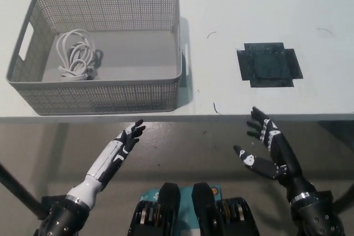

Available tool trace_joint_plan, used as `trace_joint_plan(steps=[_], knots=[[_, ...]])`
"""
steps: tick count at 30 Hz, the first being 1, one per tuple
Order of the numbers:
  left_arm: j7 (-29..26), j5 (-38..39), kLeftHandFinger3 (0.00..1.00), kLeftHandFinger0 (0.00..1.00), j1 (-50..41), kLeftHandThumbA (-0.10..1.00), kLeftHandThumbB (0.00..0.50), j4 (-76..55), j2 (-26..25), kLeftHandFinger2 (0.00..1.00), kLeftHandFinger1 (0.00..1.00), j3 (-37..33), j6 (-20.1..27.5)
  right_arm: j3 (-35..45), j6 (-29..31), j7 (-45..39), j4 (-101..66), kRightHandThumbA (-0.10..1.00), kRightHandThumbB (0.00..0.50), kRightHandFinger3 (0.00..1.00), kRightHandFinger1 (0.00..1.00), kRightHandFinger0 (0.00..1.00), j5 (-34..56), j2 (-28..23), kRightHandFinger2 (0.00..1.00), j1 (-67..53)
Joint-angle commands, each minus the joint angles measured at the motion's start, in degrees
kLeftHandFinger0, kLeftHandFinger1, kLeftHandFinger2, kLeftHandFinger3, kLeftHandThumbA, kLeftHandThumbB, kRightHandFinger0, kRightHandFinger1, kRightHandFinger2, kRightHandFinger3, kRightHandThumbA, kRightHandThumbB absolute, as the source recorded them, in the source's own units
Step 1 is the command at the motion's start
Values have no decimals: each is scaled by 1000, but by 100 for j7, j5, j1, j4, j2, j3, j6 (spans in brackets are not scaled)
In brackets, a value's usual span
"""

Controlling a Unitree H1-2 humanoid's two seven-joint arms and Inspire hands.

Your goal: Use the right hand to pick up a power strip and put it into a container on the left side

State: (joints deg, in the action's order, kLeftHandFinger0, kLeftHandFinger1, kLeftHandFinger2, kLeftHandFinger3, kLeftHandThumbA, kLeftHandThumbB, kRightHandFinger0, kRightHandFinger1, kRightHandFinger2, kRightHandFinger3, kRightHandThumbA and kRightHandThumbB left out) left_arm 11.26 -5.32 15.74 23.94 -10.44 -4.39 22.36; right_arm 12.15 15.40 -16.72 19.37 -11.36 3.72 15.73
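1. The black right hand (269, 148) hovers below the table edge, fingers spread, holding nothing.
2. Just beyond it, a flat black cross-shaped patch (269, 66) lies on the smooth white table (249, 4).
3. Far to its left, the grey perforated basket (105, 96) holds the coiled white power strip (74, 54).
4. The white left hand (123, 143) rests low, fingers extended, empty.

Head view, sole camera: mounted on the robot's head, looking steeply down over the near edge of the white flat-topped table (265, 4). Framing: table fills the far half, grey floor (199, 153) the near half. Landmarks: grey perforated plastic basket (105, 95) at far left, black square patch of tape (269, 65) at far right. Range: moderate, basket weave legible. No second view; no shared field to record.
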Motion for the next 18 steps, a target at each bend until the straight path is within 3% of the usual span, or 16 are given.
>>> trace_joint_plan(steps=[1,8,18], knots=[[-462,10,1000,1000,418,1000,219,8,48,1000,1000,171,457,-50,892,537,52,714,15,1000,929,881,486,-19,1000,492],[-412,36,1000,1000,533,1000,242,107,35,1000,1000,148,457,-191,910,776,218,796,64,1000,926,883,482,-138,1000,613],[-476,-8,1000,1000,259,1000,224,-33,48,1000,1000,52,457,-499,955,873,178,797,100,1000,918,882,487,-253,1000,348]])
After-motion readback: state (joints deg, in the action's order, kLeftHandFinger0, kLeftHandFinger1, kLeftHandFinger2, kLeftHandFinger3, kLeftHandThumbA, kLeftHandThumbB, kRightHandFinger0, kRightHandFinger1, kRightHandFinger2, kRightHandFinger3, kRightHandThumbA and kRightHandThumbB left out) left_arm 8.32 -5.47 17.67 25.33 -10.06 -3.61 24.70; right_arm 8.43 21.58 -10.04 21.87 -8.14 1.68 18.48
